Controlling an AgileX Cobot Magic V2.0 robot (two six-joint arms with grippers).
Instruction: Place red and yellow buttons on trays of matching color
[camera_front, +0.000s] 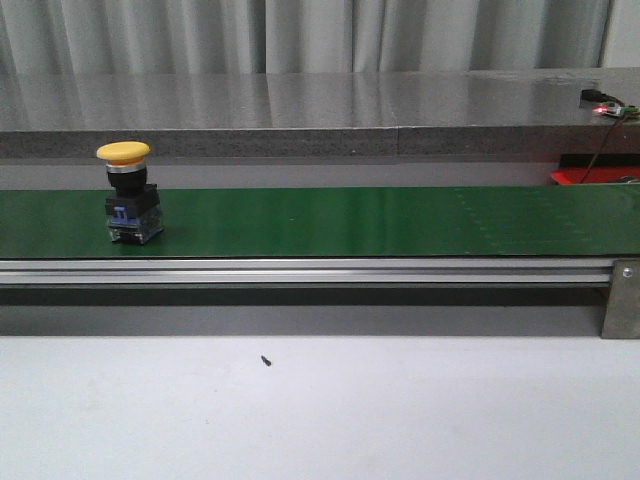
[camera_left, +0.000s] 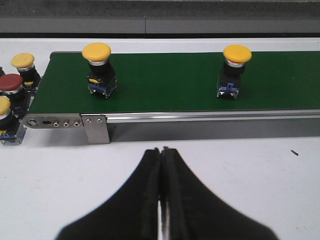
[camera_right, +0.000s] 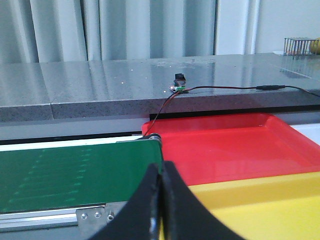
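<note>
Three buttons (camera_left: 11, 97) beside belt (camera_left: 175, 82).

Four yellow buttons (camera_left: 96, 51) (camera_left: 237, 53) (camera_left: 23, 60) (camera_left: 4, 106); one red button (camera_left: 10, 82); one red tray (camera_right: 235, 145); one yellow tray (camera_right: 260, 205).

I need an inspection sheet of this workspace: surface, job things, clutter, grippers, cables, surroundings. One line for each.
Surface: green conveyor belt on an aluminium rail; pale table in front.
Job things: two yellow buttons upright on the belt; more buttons, one red button, off the belt's end; red tray and yellow tray at the other end, nothing seen in them.
Clutter: small dark speck on the table.
Grippers: left gripper shut, empty; right gripper shut, empty.
Cables: thin wire to a small lit board.
Surroundings: grey counter, curtain behind.
</note>
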